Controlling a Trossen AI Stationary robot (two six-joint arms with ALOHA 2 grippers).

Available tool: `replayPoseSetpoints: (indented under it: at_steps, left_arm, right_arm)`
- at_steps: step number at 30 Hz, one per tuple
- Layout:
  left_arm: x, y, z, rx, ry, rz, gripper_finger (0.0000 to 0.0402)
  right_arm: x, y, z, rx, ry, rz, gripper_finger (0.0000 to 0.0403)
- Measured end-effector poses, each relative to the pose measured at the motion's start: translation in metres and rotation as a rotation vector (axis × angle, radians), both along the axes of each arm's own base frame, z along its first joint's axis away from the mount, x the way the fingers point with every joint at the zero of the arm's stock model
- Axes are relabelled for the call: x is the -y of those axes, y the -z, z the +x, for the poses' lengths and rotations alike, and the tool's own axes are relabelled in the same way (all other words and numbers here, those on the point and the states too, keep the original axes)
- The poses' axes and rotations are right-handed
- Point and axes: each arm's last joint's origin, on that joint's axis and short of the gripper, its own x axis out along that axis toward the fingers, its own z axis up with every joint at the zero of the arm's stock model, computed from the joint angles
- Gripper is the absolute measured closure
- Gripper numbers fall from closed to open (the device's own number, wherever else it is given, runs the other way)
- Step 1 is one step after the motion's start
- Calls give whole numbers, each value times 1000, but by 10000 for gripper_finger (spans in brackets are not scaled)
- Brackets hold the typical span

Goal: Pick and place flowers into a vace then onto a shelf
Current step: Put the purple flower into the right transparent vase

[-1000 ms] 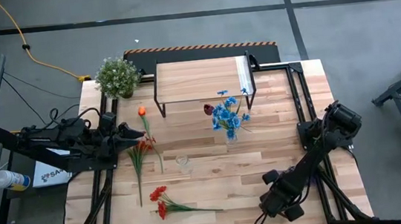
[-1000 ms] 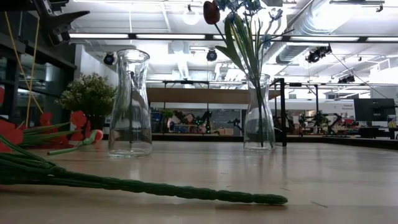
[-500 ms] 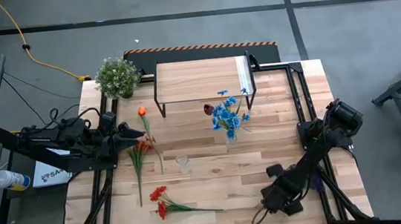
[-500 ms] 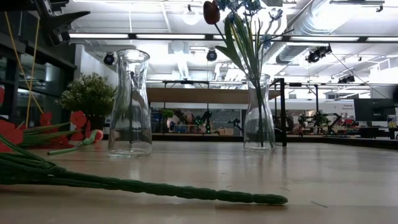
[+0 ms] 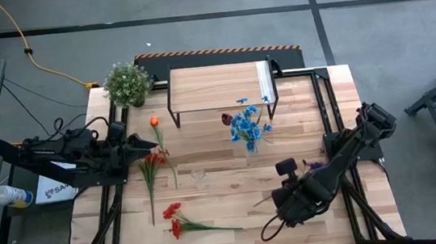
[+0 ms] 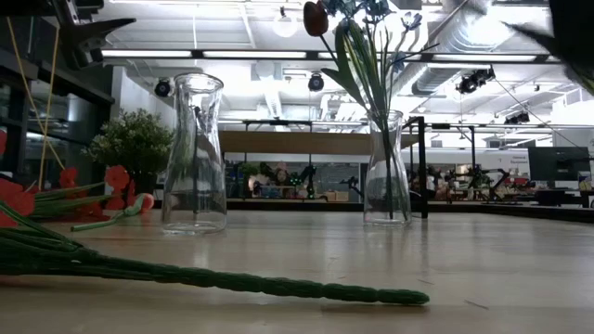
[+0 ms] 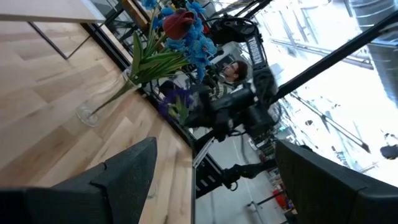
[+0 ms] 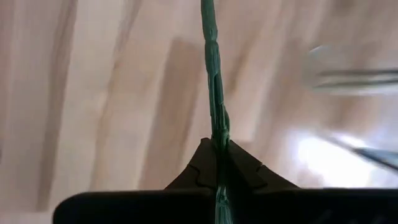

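Between right tool (image 8: pixel 216 163) tips, ribbed green stem (image 8: pixel 213 81)

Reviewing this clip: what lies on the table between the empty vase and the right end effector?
Bare tabletop only, in the high view, between empty vase and right end effector.

Right gripper (image 8: pixel 217 148) jaws clamp a green stem (image 8: pixel 213 81).
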Motion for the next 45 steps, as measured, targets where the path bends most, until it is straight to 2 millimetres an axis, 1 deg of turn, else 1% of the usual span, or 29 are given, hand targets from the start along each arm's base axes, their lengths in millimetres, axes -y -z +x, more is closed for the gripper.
replayPoseSetpoints:
  at_steps: [6,11,17,22,28,32,39,45]
  left_arm:
    - [0,0,0,-2,1,-42,43]
    - [0,0,0,-3,2,-45,43]
    - [0,-2,0,13,3,-68,43]
    - [0,-9,-1,84,5,-83,43]
    - [0,-13,-1,131,7,-92,43]
    - [0,-16,-2,155,8,-96,43]
    - [-1,-18,-2,176,-6,-102,43]
    - [-2,-18,-2,175,-52,-117,43]
  right_arm:
    - [6,-45,5,130,-11,-120,400]
    - [11,-72,1,179,-16,-202,401]
    - [15,-90,5,244,-84,-271,401]
    - [21,-105,11,304,-130,-363,402]
    - [31,-133,15,390,-177,-499,402]
    - [40,-151,16,422,-215,-625,402]
    - [60,-178,18,398,-256,-884,402]
    - [77,-193,31,299,-273,-1105,402]
